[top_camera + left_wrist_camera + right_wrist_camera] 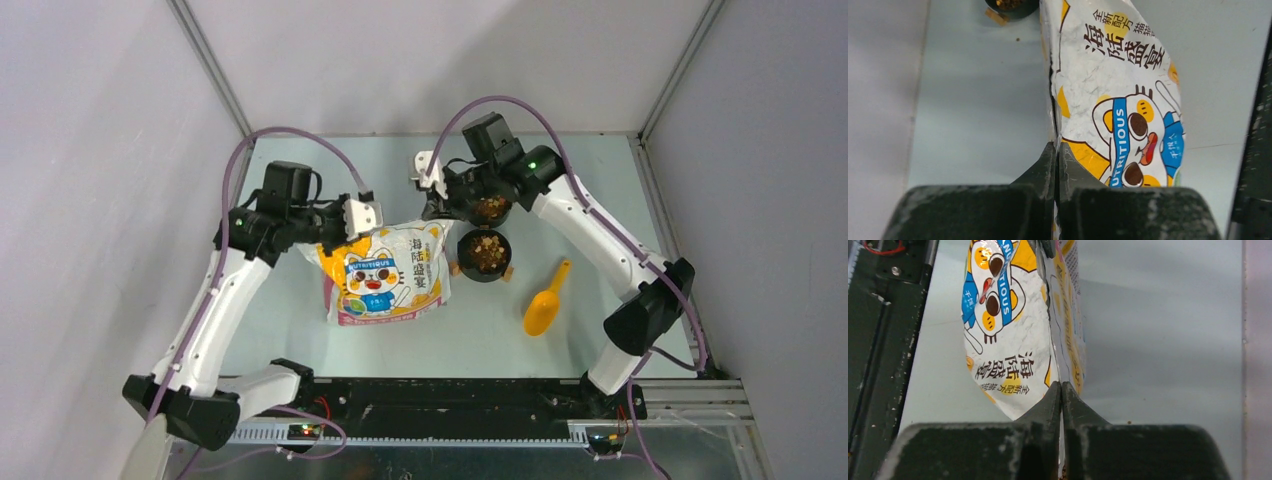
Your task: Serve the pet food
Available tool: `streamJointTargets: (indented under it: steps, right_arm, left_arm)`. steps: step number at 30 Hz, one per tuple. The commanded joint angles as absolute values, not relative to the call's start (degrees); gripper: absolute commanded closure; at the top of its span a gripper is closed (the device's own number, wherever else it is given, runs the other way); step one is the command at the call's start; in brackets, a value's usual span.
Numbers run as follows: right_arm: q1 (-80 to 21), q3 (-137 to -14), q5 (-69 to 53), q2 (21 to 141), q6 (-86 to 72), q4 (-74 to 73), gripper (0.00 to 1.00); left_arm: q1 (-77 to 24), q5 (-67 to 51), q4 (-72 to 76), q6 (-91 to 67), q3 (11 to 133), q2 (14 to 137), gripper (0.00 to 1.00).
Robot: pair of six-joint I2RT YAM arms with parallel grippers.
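The pet food (487,251) is brown kibble filling a black bowl (466,264) right of the cartoon-cat bag (385,278). More kibble (492,208) lies in a second black bowl just behind it, partly under my right arm. My left gripper (338,238) is shut on the bag's upper left edge, and the left wrist view shows its tips (1056,148) pinching the bag (1113,95). My right gripper (435,208) is shut on the bag's upper right corner, seen in the right wrist view (1061,386) on the bag (1013,330). The bag is held stretched between them.
A yellow scoop (545,305) lies on the table right of the bowls. A bowl with kibble (1010,5) shows at the top edge of the left wrist view, with a stray pellet (1018,39) near it. A black rail (450,405) runs along the near edge.
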State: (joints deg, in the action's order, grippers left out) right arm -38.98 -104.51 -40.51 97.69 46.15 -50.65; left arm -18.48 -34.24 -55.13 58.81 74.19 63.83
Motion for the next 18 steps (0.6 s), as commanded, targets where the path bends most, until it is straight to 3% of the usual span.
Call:
streamJointTargets:
  steps: [1, 3, 5, 7, 16, 18]
  right_arm:
    - [-35.41, -103.79, -47.11, 92.47, 40.16, -49.10, 0.81]
    - [-33.92, -100.61, -48.79, 91.22, 40.82, -48.50, 0.65]
    - [-32.90, -97.08, -48.79, 89.97, 41.09, -46.60, 0.55]
    - [-32.92, -94.40, -47.88, 89.25, 41.13, -44.24, 0.52]
    - [-33.68, -93.03, -46.40, 91.34, 41.45, -40.94, 0.51]
    - [-34.14, -92.99, -46.60, 92.17, 40.94, -40.61, 0.56]
  left_arm:
    - [-14.27, -38.94, -55.37, 50.28, 81.28, 65.87, 1.00]
    - [-14.16, -39.89, -55.56, 48.70, 80.59, 65.97, 1.00]
    - [-14.15, -40.68, -54.71, 47.06, 80.00, 65.97, 1.00]
    - [-14.15, -41.73, -55.02, 46.16, 80.13, 66.37, 1.00]
    - [-14.15, -43.73, -54.85, 41.73, 82.98, 69.02, 1.00]
    - [-14.15, -44.50, -55.75, 41.62, 84.21, 69.97, 1.00]
